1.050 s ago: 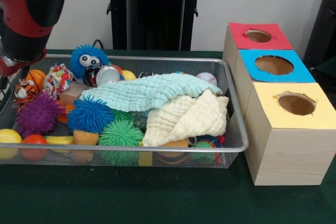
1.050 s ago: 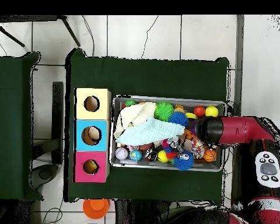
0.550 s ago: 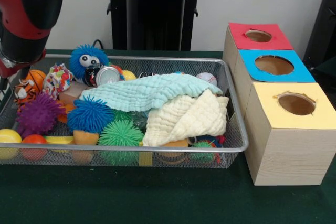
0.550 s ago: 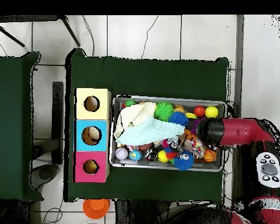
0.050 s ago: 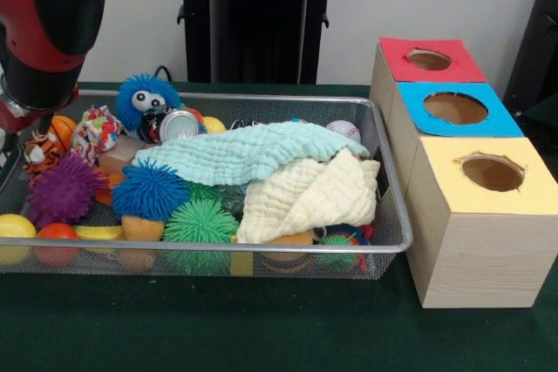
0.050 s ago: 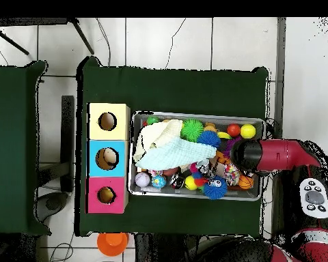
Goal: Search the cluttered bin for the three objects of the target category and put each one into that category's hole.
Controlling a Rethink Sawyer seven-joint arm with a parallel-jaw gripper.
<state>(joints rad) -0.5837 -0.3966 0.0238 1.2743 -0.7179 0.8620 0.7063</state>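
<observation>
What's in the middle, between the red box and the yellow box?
The blue box sits between the red box and the yellow box. All three touch in a row, clearest in the front view.

A wire bin (image 5: 384, 246) heaped with spiky balls (image 5: 148, 189) and two cloths (image 5: 253, 152) is seen centre-left; three holed boxes (image 5: 475, 215) stand right.

A silver wire bin (image 5: 384, 246) sits on a dark green worktop (image 5: 261, 337). Inside lie a mint cloth (image 5: 235, 152), a cream cloth (image 5: 309, 198), blue (image 5: 148, 189), green (image 5: 200, 224) and purple (image 5: 63, 191) spiky balls. The boxes are topped red (image 5: 429, 58), blue (image 5: 455, 109) and yellow (image 5: 490, 173). The arm (image 5: 44, 23) is red and black.
</observation>
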